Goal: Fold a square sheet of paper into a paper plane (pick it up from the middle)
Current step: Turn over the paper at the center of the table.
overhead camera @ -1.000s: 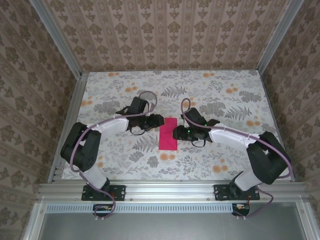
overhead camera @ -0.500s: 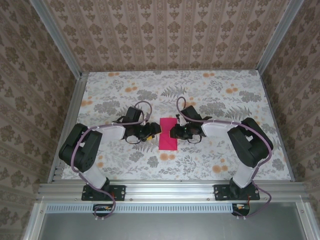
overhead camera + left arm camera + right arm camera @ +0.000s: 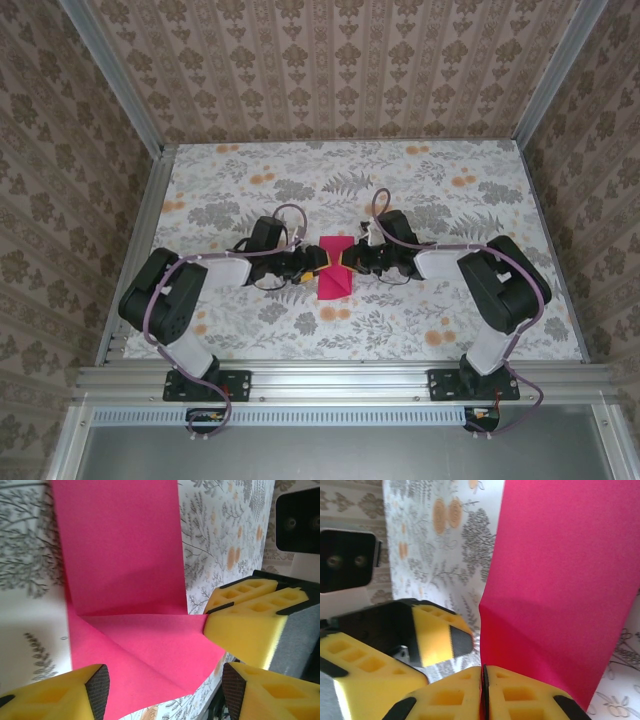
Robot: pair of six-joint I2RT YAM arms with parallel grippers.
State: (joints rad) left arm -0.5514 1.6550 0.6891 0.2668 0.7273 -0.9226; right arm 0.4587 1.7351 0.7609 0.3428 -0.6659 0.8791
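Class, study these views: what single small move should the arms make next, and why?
Probably close the left gripper on the raised fold of the pink paper: its jaws stand open on either side of it, while the right gripper is shut on the paper's edge.

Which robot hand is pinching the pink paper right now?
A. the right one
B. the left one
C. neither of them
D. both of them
A: in its wrist view the right gripper is closed tight on the edge of the pink paper, while the left gripper has its fingers wide apart with the paper lying between them.
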